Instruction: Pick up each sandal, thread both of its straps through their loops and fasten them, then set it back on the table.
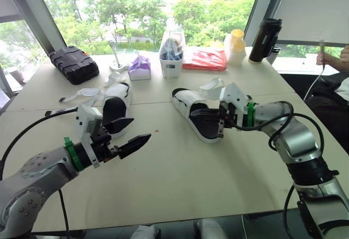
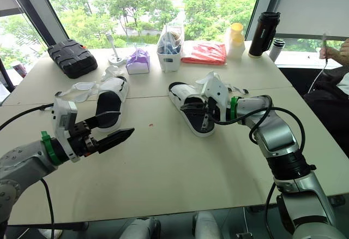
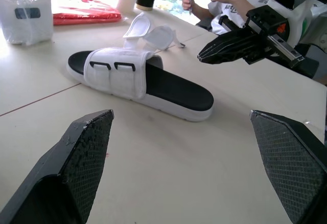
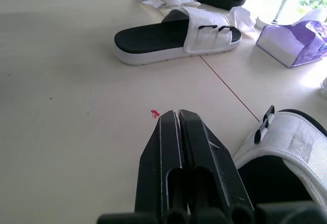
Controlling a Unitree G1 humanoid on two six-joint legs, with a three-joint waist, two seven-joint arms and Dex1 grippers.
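silver-grey metal arm segments [image 1: 297,141] | green wrist bands [image 1: 69,153] | white wrist camera blocks [image 1: 88,120] | black looping cables [image 1: 22,132] | left gripper [image 1: 140,130], right gripper [image 4: 176,114]: black, pointed, cross-hatched pads [image 3: 87,147]

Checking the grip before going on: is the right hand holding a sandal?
No, the right hand is shut with nothing in it, beside the nearer sandal.

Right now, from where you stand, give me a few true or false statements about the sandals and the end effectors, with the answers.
1. Both sandals lie on the table. True: the left sandal and the right sandal.
2. The left end effector is shut. False: it is open, holding nothing.
3. The right end effector holds a sandal in the air. False: it is shut, by the right sandal.
4. A black case sits at the table's far left. True.
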